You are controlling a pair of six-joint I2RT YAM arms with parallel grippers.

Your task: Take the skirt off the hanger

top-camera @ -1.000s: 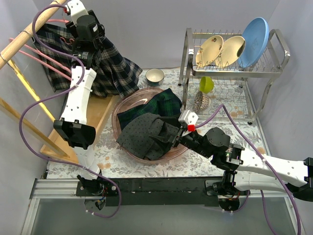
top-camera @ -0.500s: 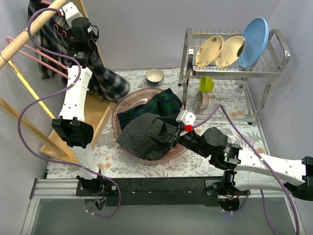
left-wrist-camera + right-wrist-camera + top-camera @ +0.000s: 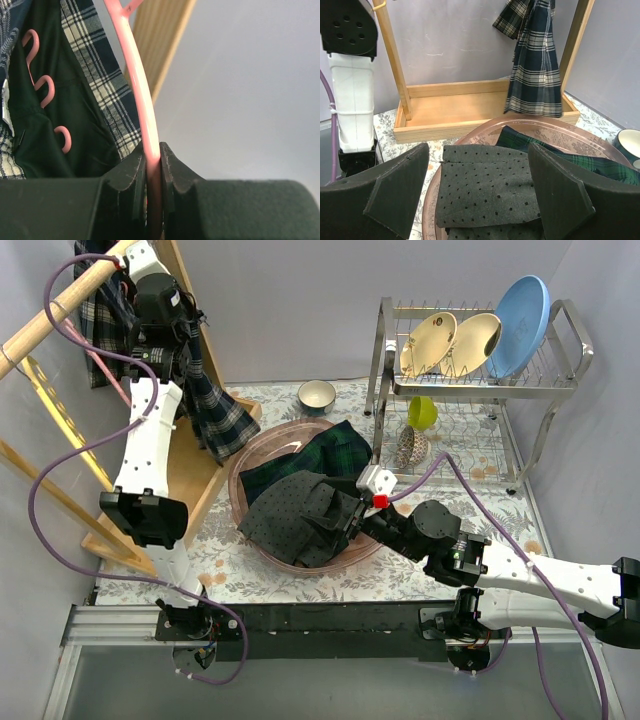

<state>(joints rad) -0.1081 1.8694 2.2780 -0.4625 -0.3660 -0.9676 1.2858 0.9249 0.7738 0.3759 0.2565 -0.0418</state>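
Plain grey wall (image 3: 300, 310), floral-patterned table (image 3: 230, 570), wooden rack (image 3: 215, 470)

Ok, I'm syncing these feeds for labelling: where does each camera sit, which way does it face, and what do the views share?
Top external: above and behind the bases, looking down on the floral table; left arm and right arm show.
Left wrist: on the left arm, facing along its left fingers, shut on the pink plastic hanger.
Right wrist: on the right arm, facing the wooden rack between its open right fingers.
Shared: the dark plaid skirt hangs in all three.
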